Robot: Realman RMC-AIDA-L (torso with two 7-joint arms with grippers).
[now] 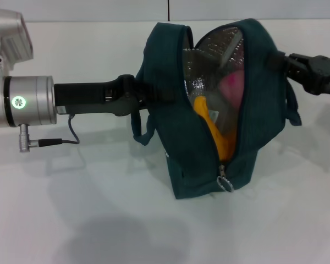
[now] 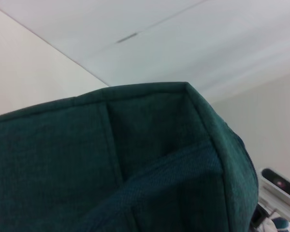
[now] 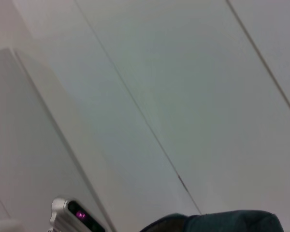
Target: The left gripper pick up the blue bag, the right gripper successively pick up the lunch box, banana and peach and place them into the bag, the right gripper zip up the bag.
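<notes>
**A:** Start nearest you: where's the zipper pull?

**B:** You'll find it low on the front of the blue bag, at the foot of the open seam. It's small, metal and dangling, so it looks slippery; you'd want to pinch the tab itself. The bag stands on the white desk. Its cloth is soft and will sag and shift when tugged.

**A:** And inside?

**B:** You can see the yellow banana and something pink behind it, likely the peach, against the silver lining. The lunch box is hard to make out. Loaded like this, I'd judge the bag moderately heavy.

**A:** The end effectors?

**B:** The left end effector meets the bag's side, and the right end effector its far side. Fabric hides both sets of fingertips, so I can't tell you whether either is spread or pinching.
</notes>
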